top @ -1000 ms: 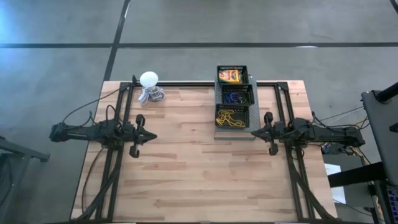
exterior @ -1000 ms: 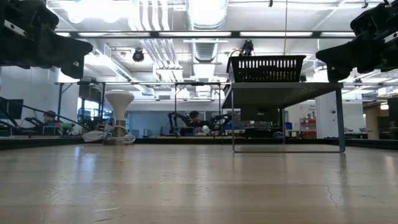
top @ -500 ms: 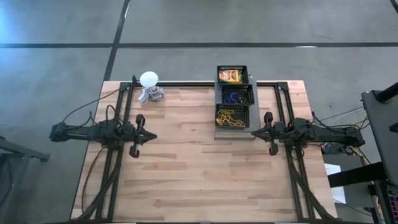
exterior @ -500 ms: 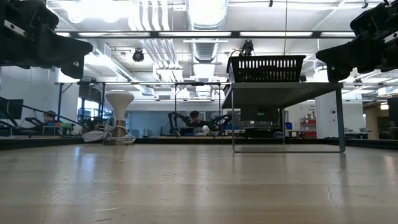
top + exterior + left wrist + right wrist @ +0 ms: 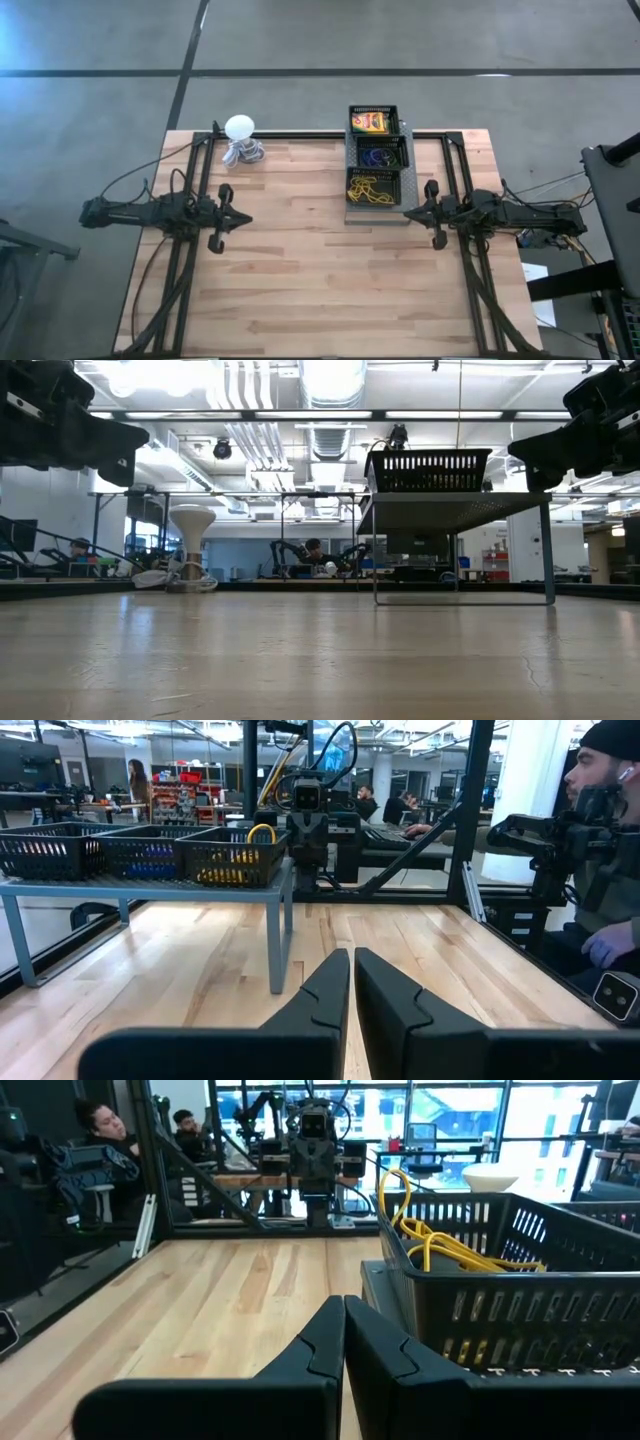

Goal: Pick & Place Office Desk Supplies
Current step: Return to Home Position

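Three black mesh baskets sit in a row on a grey raised shelf at the table's far right. The far basket holds a yellow-and-green box, the middle one blue rings, the near one a yellow cord. My left gripper hovers over the table's left side, shut and empty. My right gripper hovers just right of the shelf, beside the cord basket, shut and empty.
A white-topped object with a coiled white cable at its foot stands near the far left edge. Bare wooden table stretches between the two arms and toward the near edge. People sit beyond the table in the wrist views.
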